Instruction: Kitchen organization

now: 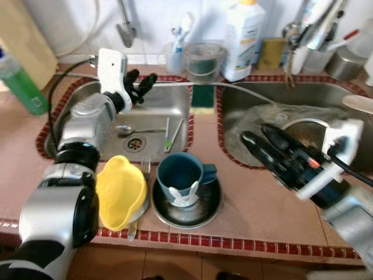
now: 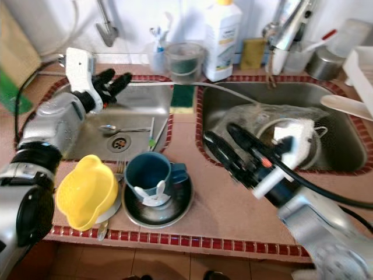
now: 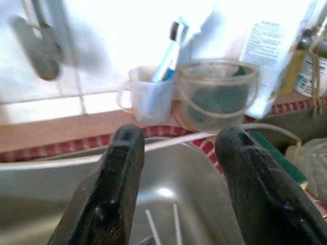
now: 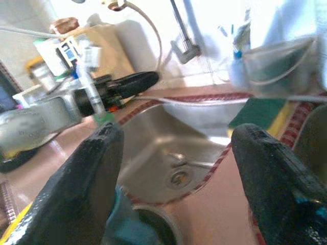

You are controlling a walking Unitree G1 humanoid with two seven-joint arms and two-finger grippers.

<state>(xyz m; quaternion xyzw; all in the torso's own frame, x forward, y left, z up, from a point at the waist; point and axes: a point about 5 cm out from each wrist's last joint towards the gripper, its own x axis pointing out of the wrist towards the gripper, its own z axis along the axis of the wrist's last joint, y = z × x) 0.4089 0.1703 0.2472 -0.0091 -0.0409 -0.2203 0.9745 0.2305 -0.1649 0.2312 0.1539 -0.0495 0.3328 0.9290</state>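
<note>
Blue mug (image 1: 179,176) in a metal bowl (image 1: 187,205), yellow colander beside it, counter (image 1: 256,210) front edge. Left hand (image 1: 141,83), fingers apart, above left sink (image 1: 99,111), where a spoon (image 1: 127,130) lies. Right hand (image 1: 256,139), fingers apart, over right sink's (image 1: 315,96) near rim.

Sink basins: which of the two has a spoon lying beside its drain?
The left basin, under the left pincer. A spoon lies by its drain. The right basin holds crumpled clear plastic instead.
</note>
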